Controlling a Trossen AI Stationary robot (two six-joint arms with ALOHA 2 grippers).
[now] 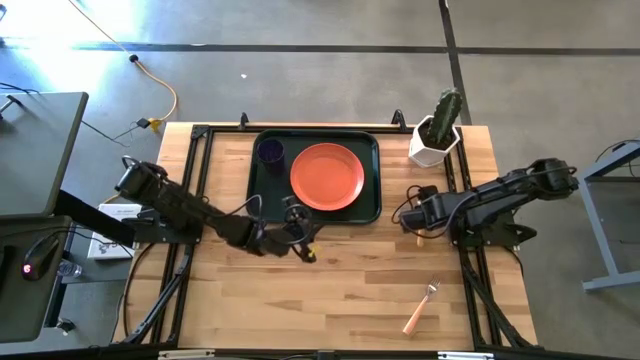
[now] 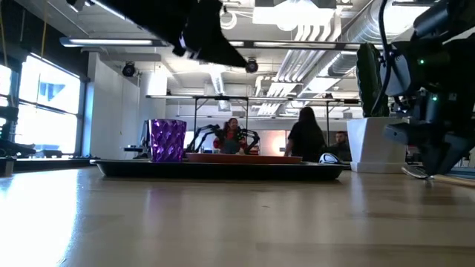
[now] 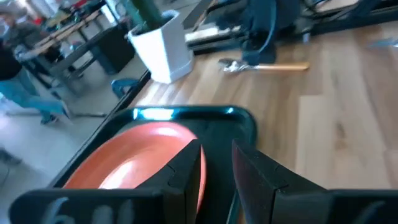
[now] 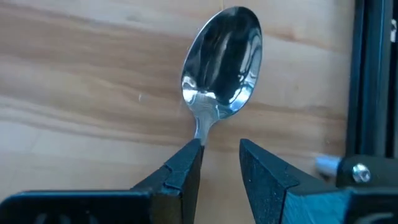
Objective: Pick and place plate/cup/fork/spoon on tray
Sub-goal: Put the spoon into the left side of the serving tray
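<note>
The right gripper (image 4: 219, 163) is sitting low over the table (image 1: 330, 275) right of the tray (image 1: 375, 160), its 2 fingers slightly parted, straddling the spoon (image 4: 222, 62) handle without clamping it. The plate (image 1: 327, 177) and cup (image 1: 270, 151) are resting on the tray. The fork (image 1: 422, 305) is lying on the table. The left gripper (image 3: 214, 168) is hovering released at the tray's near edge.

The tray (image 1: 372, 170) sits at the middle back of the bench (image 1: 350, 290). On it the cup (image 1: 270, 151) stands left of the plate (image 1: 327, 177). A potted cactus (image 1: 438, 128) stands at the bench's back right corner. The fork (image 1: 421, 307) lies front right. The spoon (image 4: 221, 67) lies right of the tray, seemingly beneath the right claw (image 4: 220, 163).
</note>
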